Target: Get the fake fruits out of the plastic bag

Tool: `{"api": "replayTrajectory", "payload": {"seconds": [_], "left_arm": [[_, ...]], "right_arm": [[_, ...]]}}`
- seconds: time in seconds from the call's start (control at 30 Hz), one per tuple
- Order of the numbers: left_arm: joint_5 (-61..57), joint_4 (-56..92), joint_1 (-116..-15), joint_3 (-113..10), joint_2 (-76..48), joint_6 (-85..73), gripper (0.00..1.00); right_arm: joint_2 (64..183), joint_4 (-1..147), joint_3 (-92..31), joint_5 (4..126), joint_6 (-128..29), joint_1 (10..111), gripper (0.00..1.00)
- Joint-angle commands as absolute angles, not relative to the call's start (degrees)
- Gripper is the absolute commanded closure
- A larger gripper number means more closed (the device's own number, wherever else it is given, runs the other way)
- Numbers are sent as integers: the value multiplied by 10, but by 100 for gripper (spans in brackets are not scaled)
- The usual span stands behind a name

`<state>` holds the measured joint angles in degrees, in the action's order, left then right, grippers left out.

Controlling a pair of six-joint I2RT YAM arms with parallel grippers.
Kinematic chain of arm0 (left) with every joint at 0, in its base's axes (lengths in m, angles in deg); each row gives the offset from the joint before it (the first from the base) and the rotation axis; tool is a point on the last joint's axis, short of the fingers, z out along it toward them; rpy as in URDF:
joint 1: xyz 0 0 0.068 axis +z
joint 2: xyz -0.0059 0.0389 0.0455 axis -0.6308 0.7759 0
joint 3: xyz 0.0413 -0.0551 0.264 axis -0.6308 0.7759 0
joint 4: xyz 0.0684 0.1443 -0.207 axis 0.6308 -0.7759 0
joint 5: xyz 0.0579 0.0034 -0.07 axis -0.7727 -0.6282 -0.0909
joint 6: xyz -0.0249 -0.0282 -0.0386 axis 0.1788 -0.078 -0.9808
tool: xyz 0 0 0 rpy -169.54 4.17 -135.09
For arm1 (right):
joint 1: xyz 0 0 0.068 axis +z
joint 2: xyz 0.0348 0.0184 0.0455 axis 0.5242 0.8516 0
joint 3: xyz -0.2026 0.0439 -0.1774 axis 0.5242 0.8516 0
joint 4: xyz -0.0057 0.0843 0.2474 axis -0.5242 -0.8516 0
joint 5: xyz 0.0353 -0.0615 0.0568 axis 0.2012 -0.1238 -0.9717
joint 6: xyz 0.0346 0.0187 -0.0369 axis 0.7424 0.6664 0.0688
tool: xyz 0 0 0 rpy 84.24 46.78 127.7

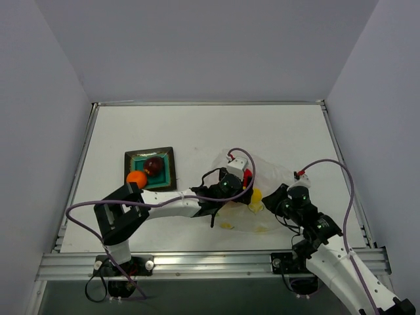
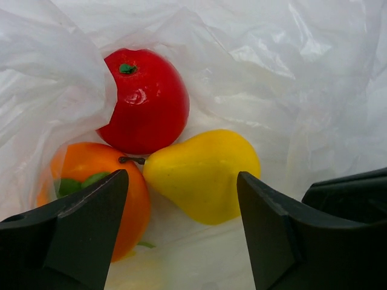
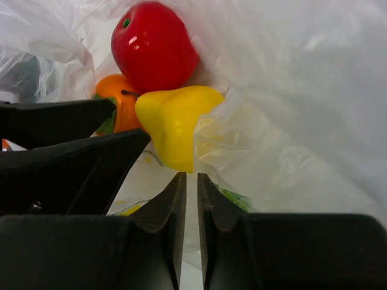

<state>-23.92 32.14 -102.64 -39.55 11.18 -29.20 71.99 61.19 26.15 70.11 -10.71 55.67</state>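
Observation:
The clear plastic bag (image 1: 268, 169) lies right of centre. Inside it are a red apple (image 2: 148, 99), a yellow pear (image 2: 202, 172) and an orange fruit (image 2: 91, 178), all touching. My left gripper (image 2: 182, 181) is open inside the bag's mouth, its fingers (image 2: 91, 229) either side of the pear's near end, not touching it. In the top view it (image 1: 244, 187) sits at the bag's left. My right gripper (image 3: 191, 176) is shut on a thin fold of the bag (image 3: 284, 121), just in front of the pear (image 3: 172, 124); in the top view it (image 1: 273, 200) is at the bag's near right.
A teal square plate (image 1: 167, 157) with a dark rim sits left of the bag. It holds a dark red fruit (image 1: 154, 164), and an orange (image 1: 136, 178) rests at its near left corner. The left arm's forearm (image 1: 167, 200) runs across the near table.

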Motion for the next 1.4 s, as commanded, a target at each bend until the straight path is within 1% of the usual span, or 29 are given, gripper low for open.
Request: {"api": "replayTrajectory", "payload": {"seconds": [0.0, 0.03, 0.13, 0.2, 0.23, 0.37, 0.53, 0.7, 0.87, 0.9, 0.97, 1.0, 1.03, 1.17, 1.37], "left_arm": [[-206, 328, -1017, -415, 110, -309, 29], [-191, 317, -1013, -419, 118, -311, 23], [-170, 306, -1008, -434, 134, -317, 16], [-161, 306, -1007, -439, 139, -323, 14], [-150, 307, -1007, -440, 143, -328, 13], [-123, 308, -1006, -444, 150, -346, 13], [-119, 280, -1007, -442, 144, -360, 13], [-132, 262, -1008, -455, 160, -365, 13], [-124, 285, -1005, -473, 203, -375, 14], [-125, 295, -1004, -471, 205, -377, 15], [-127, 320, -999, -464, 208, -385, 22], [-126, 328, -998, -462, 207, -385, 29], [-127, 336, -998, -460, 203, -386, 40], [-128, 345, -998, -445, 167, -375, 57], [-120, 315, -997, -446, 59, -341, 58]], "right_arm": [[712, 614, 270, 716, -56, 589, 88], [702, 612, 279, 728, -45, 597, 86], [694, 601, 301, 771, 1, 628, 85], [689, 581, 309, 791, 33, 650, 85], [682, 572, 313, 820, 44, 658, 85], [666, 538, 314, 868, 75, 696, 83], [720, 548, 306, 895, 85, 732, 80], [784, 625, 314, 921, 104, 778, 74], [835, 656, 304, 973, 132, 850, 72], [840, 655, 302, 980, 135, 858, 72], [839, 655, 305, 992, 142, 874, 72], [832, 655, 307, 993, 148, 877, 72], [826, 655, 315, 993, 150, 878, 72], [797, 654, 336, 989, 156, 878, 73], [789, 655, 331, 1005, 154, 878, 74]]}}
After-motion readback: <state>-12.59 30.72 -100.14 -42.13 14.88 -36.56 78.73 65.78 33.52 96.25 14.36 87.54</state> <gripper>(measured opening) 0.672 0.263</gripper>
